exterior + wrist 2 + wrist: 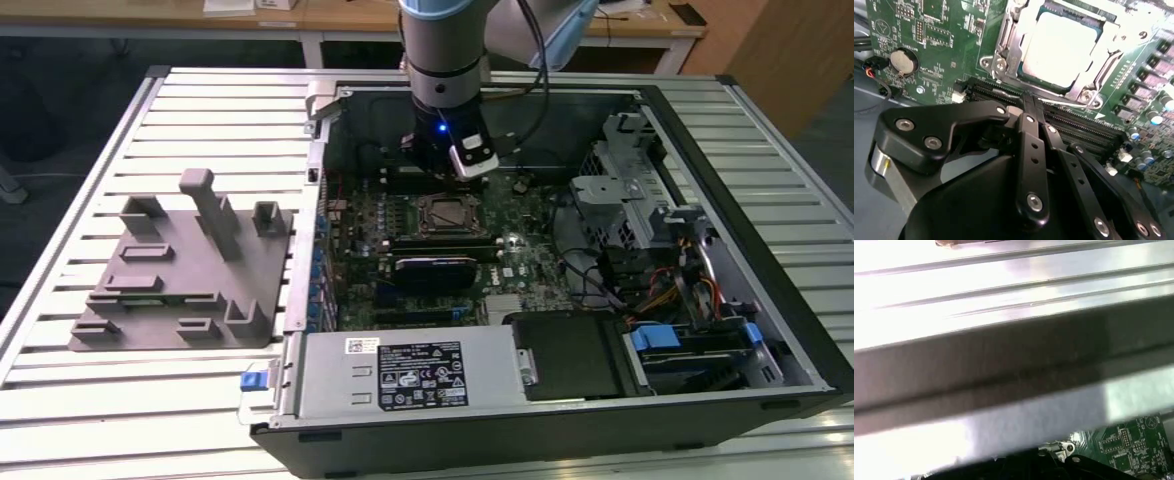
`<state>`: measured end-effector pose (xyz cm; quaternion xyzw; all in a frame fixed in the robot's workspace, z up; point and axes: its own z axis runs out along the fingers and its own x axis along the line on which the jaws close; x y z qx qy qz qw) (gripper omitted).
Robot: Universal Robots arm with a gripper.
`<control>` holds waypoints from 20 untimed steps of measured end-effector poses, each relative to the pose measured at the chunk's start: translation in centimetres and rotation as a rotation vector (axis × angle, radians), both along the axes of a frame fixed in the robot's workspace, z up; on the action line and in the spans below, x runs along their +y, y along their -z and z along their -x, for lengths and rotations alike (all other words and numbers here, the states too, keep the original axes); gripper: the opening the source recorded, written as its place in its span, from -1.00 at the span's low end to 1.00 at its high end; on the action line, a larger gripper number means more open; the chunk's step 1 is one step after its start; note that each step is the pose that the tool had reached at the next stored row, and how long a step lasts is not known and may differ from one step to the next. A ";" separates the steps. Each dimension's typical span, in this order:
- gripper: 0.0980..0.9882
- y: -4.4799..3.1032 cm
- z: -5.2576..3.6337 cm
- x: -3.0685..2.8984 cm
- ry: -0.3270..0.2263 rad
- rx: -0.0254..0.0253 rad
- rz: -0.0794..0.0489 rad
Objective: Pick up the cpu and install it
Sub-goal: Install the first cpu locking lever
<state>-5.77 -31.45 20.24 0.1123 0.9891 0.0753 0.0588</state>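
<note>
Cpu (1066,42) already seated in socket (1004,62); end effector (1030,102) just beside it, fingers together, holding nothing.

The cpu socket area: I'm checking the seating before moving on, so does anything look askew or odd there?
Nothing stands out. In the second wrist view the flat silver-white square cpu lies level and square inside the metal-framed motherboard socket, edges parallel to the frame. The black gripper sits just beside it, above the black memory slots.
</note>
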 end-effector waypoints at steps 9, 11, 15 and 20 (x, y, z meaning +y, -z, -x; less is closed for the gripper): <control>-0.98 0.21 0.00 0.10 0.075 -0.0001 0.006; -0.98 0.31 -0.01 0.10 0.091 0.0000 0.006; -0.98 0.52 0.00 0.10 0.116 0.0001 0.006; -0.98 0.71 0.00 0.09 0.153 0.0004 0.008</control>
